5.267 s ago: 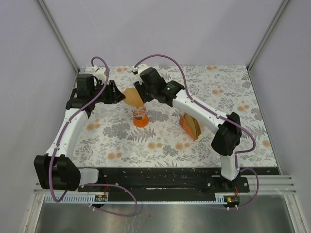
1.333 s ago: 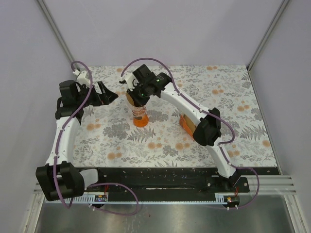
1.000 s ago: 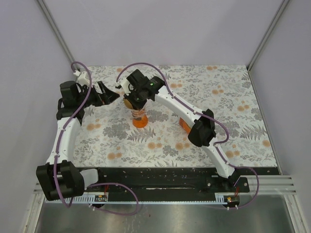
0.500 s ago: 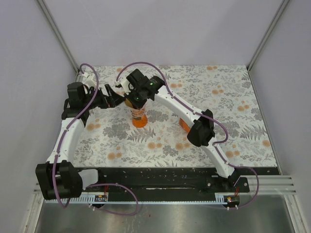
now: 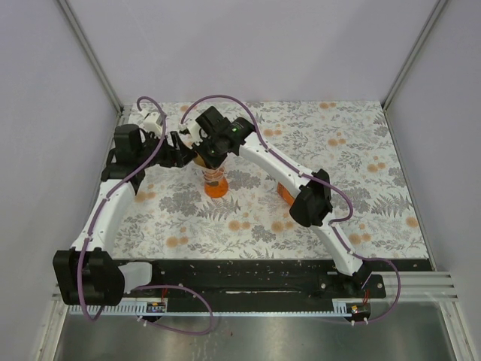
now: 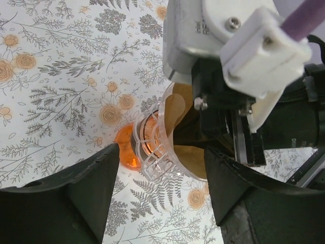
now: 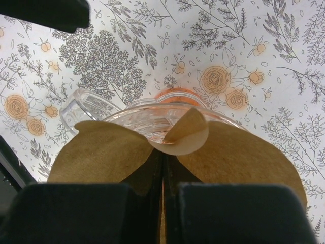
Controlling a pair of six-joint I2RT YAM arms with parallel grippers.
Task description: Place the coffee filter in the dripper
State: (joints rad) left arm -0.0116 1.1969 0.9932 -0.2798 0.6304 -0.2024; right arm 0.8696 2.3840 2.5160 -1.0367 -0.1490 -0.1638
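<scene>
The dripper (image 5: 216,183), a clear funnel on an orange base, stands upright on the flowered cloth left of centre. My right gripper (image 5: 206,153) hangs over it, shut on the coffee filter (image 7: 111,152). That light-brown paper fans out to both sides of the fingers, and its folded tip (image 7: 189,136) dips over the near rim of the dripper (image 7: 147,118). My left gripper (image 6: 161,158) is open, both fingers above and to the left of the dripper (image 6: 152,147). From that side the coffee filter (image 6: 175,108) shows inside the funnel's rim.
An orange holder with brown papers (image 5: 285,194) stands right of the dripper, mostly hidden behind the right arm's elbow (image 5: 310,199). Both arms crowd the back left of the cloth. Grey walls close off the sides and back.
The left gripper has swung back beside the dripper, and its jaws have narrowed a little. The right gripper came down over the funnel with the filter, then held still.
</scene>
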